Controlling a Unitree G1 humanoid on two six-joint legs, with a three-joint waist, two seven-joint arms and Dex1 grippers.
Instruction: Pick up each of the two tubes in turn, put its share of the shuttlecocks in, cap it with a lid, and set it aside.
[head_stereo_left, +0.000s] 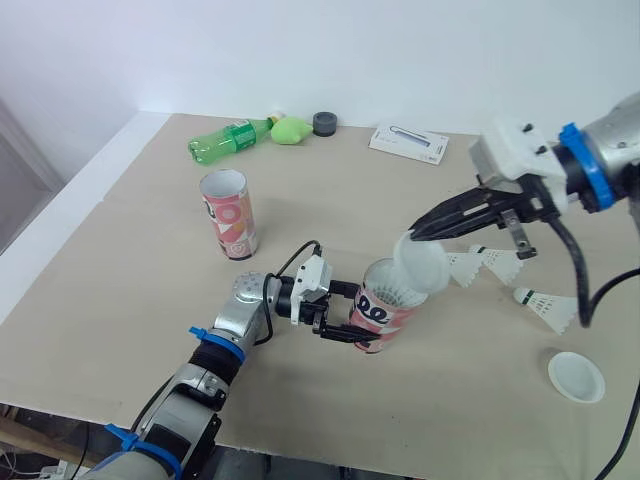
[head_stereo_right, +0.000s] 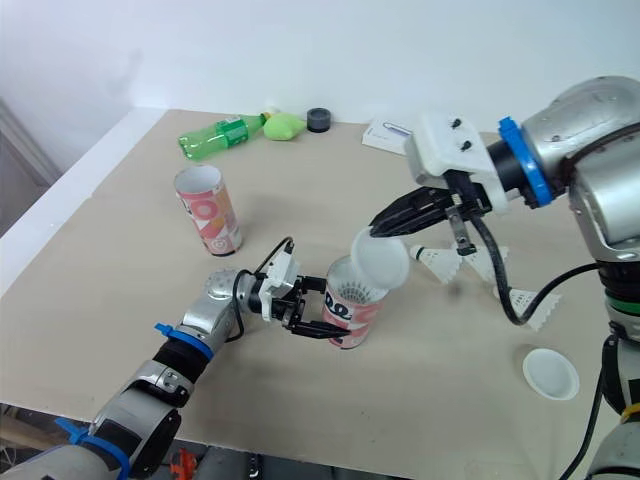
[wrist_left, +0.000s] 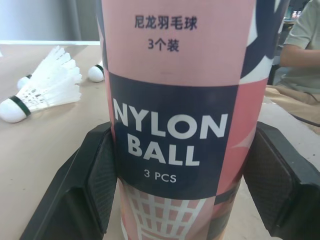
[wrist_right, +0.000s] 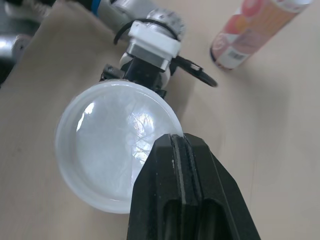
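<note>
Clamping the pink-and-navy tube (head_stereo_left: 385, 318) low down with left gripper (head_stereo_left: 352, 327); pinching a cloudy lid (head_stereo_left: 422, 268), tilted over the tube's open mouth, with right gripper (head_stereo_left: 412, 233). Bare table (head_stereo_left: 120, 300) left of the tube; shuttlecocks (head_stereo_left: 490, 262) just right.

The left arm (head_stereo_left: 235, 320) is built of rounded silver-grey metal segments, with blue bands (head_stereo_left: 215, 345) and a blue cable tie (head_stereo_left: 120, 435) around it, and a thin black cable (head_stereo_left: 295, 255) loops over the wrist to a small white block (head_stereo_left: 312, 275) behind the left pincer (head_stereo_left: 365, 325). The bulkier silver-grey right arm (head_stereo_right: 590, 140) has a bright blue ring (head_stereo_left: 585, 165) next to an angular white housing (head_stereo_left: 515, 150) with dark screws, and a thick black lead (head_stereo_left: 575, 270) hangs beneath it. The right pincer (head_stereo_left: 410, 235) and its twin each have two black fingers, with finely textured inner pads (wrist_left: 100, 175).
</note>
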